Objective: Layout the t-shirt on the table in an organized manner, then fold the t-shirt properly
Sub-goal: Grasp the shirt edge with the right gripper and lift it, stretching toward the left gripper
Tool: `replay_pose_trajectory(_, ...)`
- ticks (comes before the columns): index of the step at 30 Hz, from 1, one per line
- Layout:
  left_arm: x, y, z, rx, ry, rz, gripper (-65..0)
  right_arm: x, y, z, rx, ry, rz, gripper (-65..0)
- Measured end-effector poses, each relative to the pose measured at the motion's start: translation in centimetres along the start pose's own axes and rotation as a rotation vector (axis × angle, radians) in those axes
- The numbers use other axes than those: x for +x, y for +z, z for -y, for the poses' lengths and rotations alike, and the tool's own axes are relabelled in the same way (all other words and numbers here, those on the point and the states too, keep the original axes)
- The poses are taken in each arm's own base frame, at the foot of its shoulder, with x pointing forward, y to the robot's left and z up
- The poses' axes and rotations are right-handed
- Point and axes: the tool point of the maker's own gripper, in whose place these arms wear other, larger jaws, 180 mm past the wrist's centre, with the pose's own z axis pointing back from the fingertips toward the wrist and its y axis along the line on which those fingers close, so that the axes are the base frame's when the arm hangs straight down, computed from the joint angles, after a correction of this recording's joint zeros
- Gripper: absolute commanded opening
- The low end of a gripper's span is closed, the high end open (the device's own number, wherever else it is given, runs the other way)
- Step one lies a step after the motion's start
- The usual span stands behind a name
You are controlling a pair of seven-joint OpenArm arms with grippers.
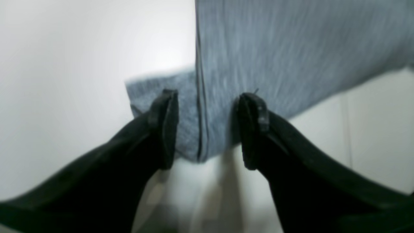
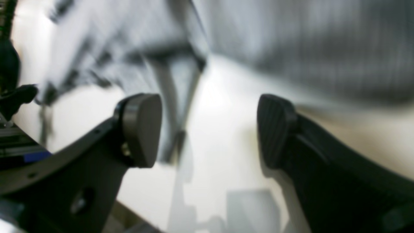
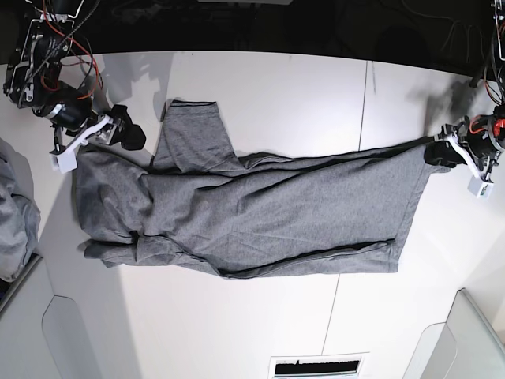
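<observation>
Partly open in the left wrist view, the left pincer (image 1: 207,129) is holding nothing; a hemmed corner of the t-shirt (image 1: 291,58) is lying between and just beyond its spread fingers (image 1: 166,129), resting on the white tabletop (image 1: 64,81). The right pincer (image 2: 208,129) is standing fully open and likewise gripping nothing, with blurred grey cloth lying past its pads (image 2: 142,129). Farther out, in the base view, the t-shirt (image 3: 260,213) is stretching across the tabletop (image 3: 284,87) between both pincers, rumpled and creased, one sleeve folding upward near the right pincer (image 3: 126,134) and its hem corner reaching the left pincer (image 3: 438,150).
</observation>
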Motion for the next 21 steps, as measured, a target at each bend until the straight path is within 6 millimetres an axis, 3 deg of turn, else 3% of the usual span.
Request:
replay_pose_trajectory(4,0.7,0.1,-0.7,0.035,-0.062,0.047,-32.7,0.6,-1.4,-1.9,0.039,-0.02,0.053,-20.5)
replay_pose_trajectory(7,0.1,0.0,-0.6,0.041,-0.087,0.021,-32.7,-0.9,-2.9,-2.8,0.019,0.012,0.009,-20.5)
replay_pose_trajectory(12,-0.5,-0.6,0.4,0.018,-0.084,0.013,-32.8,-1.7,-5.1,-6.1,0.074,0.062,-0.01,-20.5)
replay_pose_trajectory(14,-0.6,-0.7,0.5,0.013,-0.089,0.01,-37.0,-2.4,-6.0,-7.4,0.091,0.098,-0.042,-20.5)
replay_pose_trajectory(16,-0.6,-0.7,0.5,0.013,-0.09,0.008,-49.4,-3.0,-6.6,-8.4,0.097,0.139,-0.066,-22.1)
replay_pose_trajectory(17,-0.7,-0.7,0.5,0.013,-0.09,0.007,-57.3,-3.1,-6.8,-8.6,0.094,0.161,-0.07,-26.8)
replay_pose_trajectory(18,-0.7,-0.7,0.5,0.013,-0.091,0.006,-65.0,-3.1,-7.0,-8.6,0.088,0.18,-0.069,-35.5)
replay_pose_trajectory(20,-0.7,-0.7,0.6,0.012,-0.091,0.006,-65.0,-3.0,-7.1,-8.4,0.066,0.2,-0.061,-61.1)
replay_pose_trajectory(21,-0.7,-0.7,0.6,0.012,-0.09,0.007,-65.0,-3.0,-7.1,-8.4,0.066,0.202,-0.059,-65.0)
